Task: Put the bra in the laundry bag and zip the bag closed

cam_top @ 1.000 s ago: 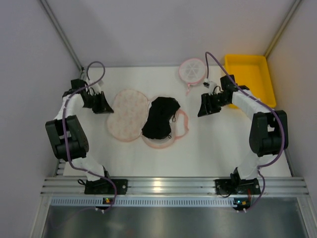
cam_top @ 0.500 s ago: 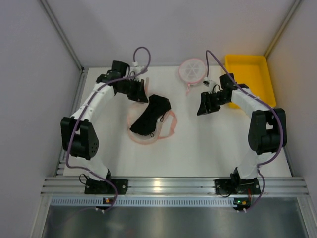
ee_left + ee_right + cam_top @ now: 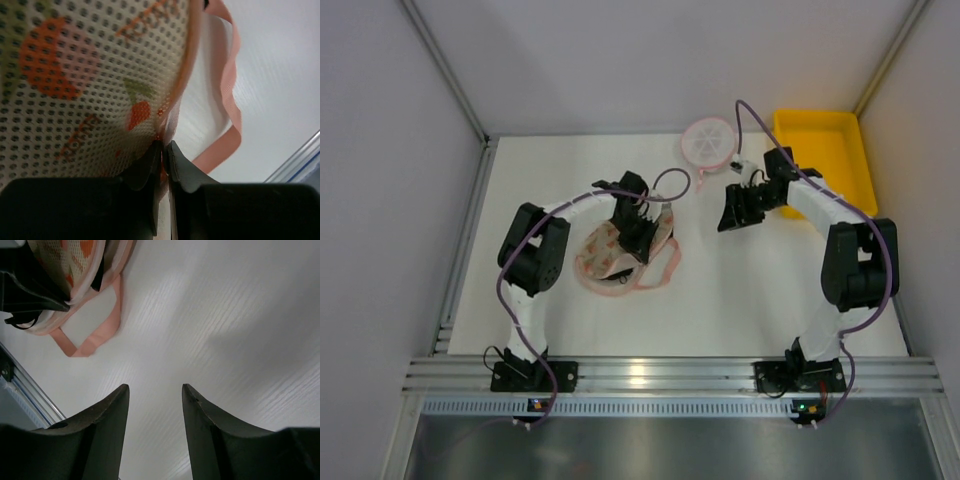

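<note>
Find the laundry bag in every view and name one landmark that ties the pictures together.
Top external: the laundry bag sits left of centre, partly under the left gripper.
Left wrist: its printed mesh fills the upper left, rim pinched by that gripper.
Right wrist: top-left corner.
Shared landmark: the loose pink zip trim, seen in all three.

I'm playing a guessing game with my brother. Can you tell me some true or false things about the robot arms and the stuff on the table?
1. The left gripper is pinching the edge of the laundry bag. True.
2. The right gripper grips the bag too. False: it is open and holds nothing.
3. The round white mesh disc lies inside the yellow bin. False: it lies on the table beside the bin.
4. The yellow bin is on the right arm's side. True.
</note>
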